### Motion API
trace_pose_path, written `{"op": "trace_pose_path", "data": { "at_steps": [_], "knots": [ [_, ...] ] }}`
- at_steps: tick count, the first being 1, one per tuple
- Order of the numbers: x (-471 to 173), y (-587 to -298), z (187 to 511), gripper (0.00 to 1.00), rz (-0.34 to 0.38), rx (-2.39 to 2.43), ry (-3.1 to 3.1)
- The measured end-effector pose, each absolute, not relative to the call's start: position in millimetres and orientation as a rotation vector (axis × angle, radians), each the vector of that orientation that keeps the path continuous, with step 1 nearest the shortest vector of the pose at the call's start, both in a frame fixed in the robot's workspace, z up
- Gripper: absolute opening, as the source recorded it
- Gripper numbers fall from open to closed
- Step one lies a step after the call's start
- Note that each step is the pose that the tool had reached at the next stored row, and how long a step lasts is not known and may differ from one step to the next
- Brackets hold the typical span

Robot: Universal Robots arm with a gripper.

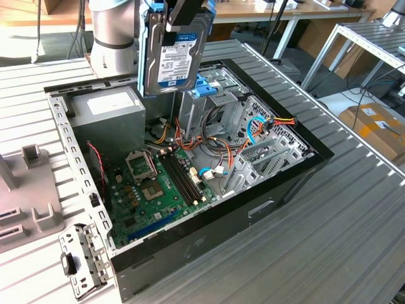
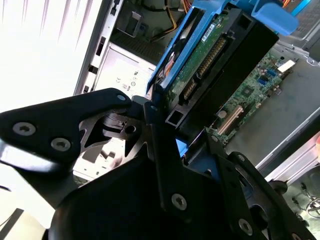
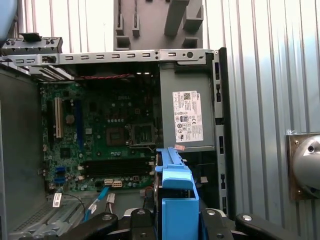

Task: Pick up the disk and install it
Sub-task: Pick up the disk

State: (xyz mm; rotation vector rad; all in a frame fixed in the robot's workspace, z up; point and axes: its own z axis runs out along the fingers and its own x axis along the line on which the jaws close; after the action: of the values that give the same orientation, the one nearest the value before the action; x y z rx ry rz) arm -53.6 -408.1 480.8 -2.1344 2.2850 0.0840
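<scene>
- Gripper (image 2: 180,122): clamped on the disk (image 1: 176,54), gripping it across its flat faces.
- Disk: held upright in the air above the open computer case (image 1: 278,183), toward the worktop's (image 1: 354,221) far edge, near the power supply (image 1: 104,107).
- Risk: a tilted descent could snag loose cables (image 1: 253,130) or the drive cage (image 1: 223,109) rim.

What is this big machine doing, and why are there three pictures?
It is a robot arm with a gripper, a kind of claw. One camera stands off the arm and sees everything. Two more ride near the claw and look along it. On the metal table lies an open computer case, and you can see its green board inside. The gripper is shut on the disk in its blue frame, and holds it upright above the case.
</scene>
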Motion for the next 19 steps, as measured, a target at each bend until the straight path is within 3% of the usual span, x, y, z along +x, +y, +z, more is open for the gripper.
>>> {"op": "trace_pose_path", "data": {
  "at_steps": [19],
  "knots": [
    [-53.7, -422.7, 480.7, 0.36, 0.084, -2.134, 2.285]
  ]
}}
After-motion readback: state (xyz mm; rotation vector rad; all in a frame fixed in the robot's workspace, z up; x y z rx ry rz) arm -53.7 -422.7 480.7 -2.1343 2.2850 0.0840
